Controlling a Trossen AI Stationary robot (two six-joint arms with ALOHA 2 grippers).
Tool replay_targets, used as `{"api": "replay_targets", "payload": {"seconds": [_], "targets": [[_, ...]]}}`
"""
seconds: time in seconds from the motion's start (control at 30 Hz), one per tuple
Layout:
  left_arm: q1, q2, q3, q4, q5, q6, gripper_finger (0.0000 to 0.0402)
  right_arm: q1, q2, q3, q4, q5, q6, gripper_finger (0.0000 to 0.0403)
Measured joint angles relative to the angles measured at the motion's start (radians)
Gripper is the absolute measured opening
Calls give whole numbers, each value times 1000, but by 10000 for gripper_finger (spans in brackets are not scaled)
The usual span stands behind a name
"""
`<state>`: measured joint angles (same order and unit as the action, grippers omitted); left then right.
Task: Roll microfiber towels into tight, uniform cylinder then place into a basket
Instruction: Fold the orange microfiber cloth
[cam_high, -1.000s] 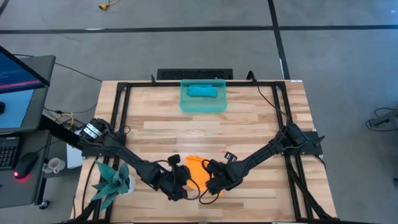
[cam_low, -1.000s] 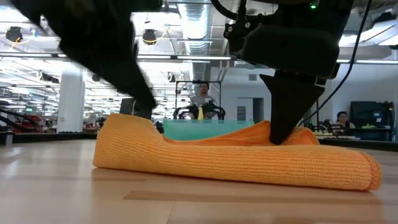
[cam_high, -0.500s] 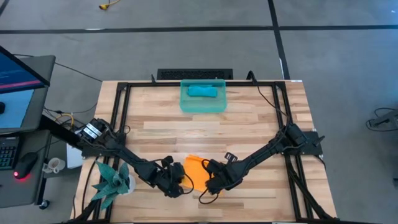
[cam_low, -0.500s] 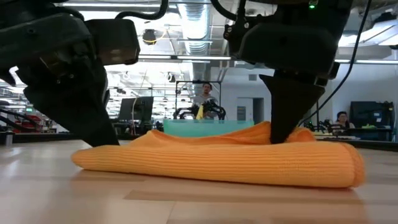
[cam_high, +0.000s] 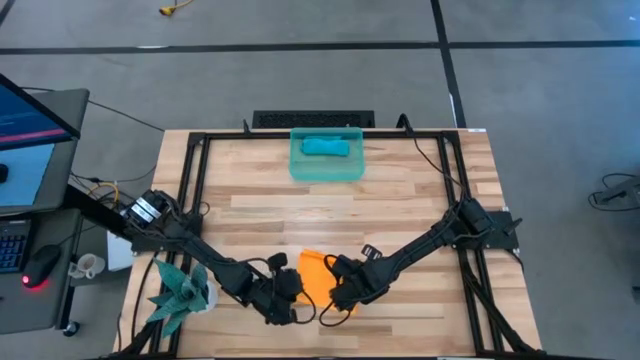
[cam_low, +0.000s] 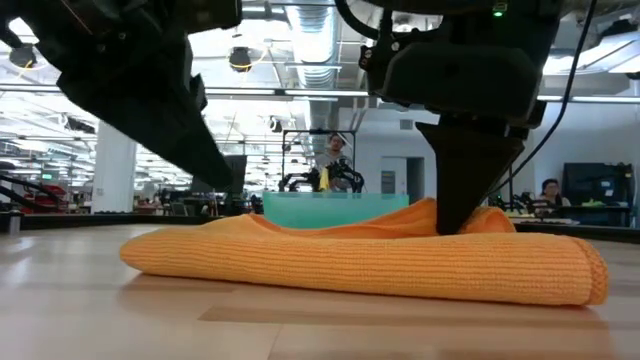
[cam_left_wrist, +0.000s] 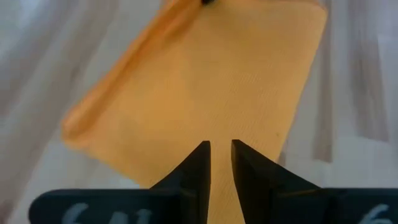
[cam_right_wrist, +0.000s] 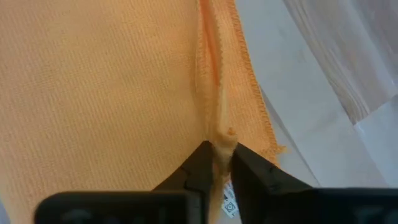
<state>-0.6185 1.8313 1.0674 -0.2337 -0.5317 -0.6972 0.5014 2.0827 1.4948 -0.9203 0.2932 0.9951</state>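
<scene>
The orange towel (cam_high: 316, 274) lies folded flat in several layers near the table's near edge; it also shows in the low view (cam_low: 360, 260). My right gripper (cam_right_wrist: 219, 146) is shut on the towel's right side (cam_high: 338, 292). My left gripper (cam_left_wrist: 220, 144) is shut and empty, close above the towel's left part (cam_high: 287, 297). The teal-blue towel (cam_high: 326, 147) lies rolled up inside the teal-green basket (cam_high: 300, 168) at the table's far edge. My right gripper pinches the orange towel's stitched hem edges (cam_right_wrist: 217, 118) between its two fingers, several layers together, at the towel's right side. The fingers (cam_low: 465, 190) come from above, pointing down. The towel lies on the table, raised into a small ridge at the fingers.
A teal spiky plant figure (cam_high: 180, 290) stands at the table's near left corner. A black frame (cam_high: 195, 150) runs round the table top. Bare wood lies between the towel and the basket. People and desks show in the room beyond the table.
My left gripper has gone toward the table's left edge and down, then up again. The orange towel's left end, raised in a hump before, now lies flat and reaches farther left. The part under my right gripper has stayed where it was.
</scene>
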Motion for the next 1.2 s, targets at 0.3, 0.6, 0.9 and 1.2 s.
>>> {"api": "replay_targets", "payload": {"seconds": [0.3,0.6,0.9,1.2], "targets": [[5,4,-77,130,-26,13,56,-6,-3,14,-56,-2,-1,144],[4,4,-110,178,4,4,56,17,-5,106,-263,42,-8,149],[-16,-88,-110,38,-5,4,56,108,-5,146,-412,127,57,114],[-88,-338,-110,-109,-167,70,56,126,-67,172,-361,220,68,83]]}}
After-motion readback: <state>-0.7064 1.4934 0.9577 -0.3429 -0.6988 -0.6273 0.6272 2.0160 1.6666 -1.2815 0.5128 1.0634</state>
